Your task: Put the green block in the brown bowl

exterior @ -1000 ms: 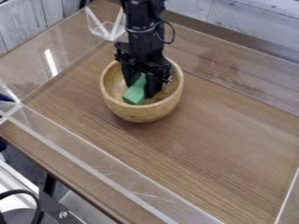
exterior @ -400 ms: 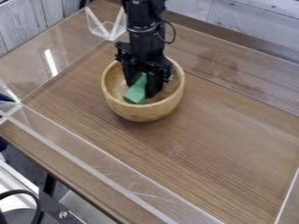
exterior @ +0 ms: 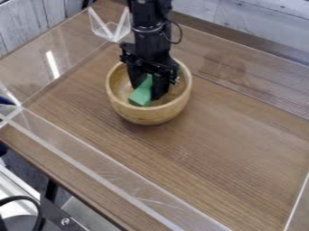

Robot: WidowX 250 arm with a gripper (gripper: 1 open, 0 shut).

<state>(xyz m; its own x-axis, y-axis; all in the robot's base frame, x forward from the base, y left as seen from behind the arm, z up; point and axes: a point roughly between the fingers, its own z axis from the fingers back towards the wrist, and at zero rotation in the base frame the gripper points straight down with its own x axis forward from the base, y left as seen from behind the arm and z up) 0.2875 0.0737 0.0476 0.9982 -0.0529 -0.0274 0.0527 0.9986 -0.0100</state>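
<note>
a: where is the green block (exterior: pixel 144 93) placed relative to the brown bowl (exterior: pixel 147 113)?

b: inside the bowl's hollow, left of its centre. the lower end is seen near the bowl floor, the upper end is leaned up toward the gripper (exterior: pixel 152 87). the long axis is tilted, running from low-left up to the right, not laid flat.

a: and the gripper?

b: it is pointed straight down into the bowl, fingers dipped below the rim. the jaws are narrowed around the block's upper end; the block appears clasped between them, though the contact itself is partly hidden by the fingers.

a: which way is the block from the fingertips?

b: directly below and slightly left, still within the bowl. only letting go is judged to remain; the block is expected to settle along the bowl's inner slope.

a: room for moving?

b: the bowl's thick rim is close on both sides of the fingers, so a sideways exit is judged risky. straight up above the bowl is unobstructed. beyond the bowl, bare table (exterior: pixel 229 153) is seen to the right and front, with a clear wall (exterior: pixel 72 171) well apart from the bowl.
</note>
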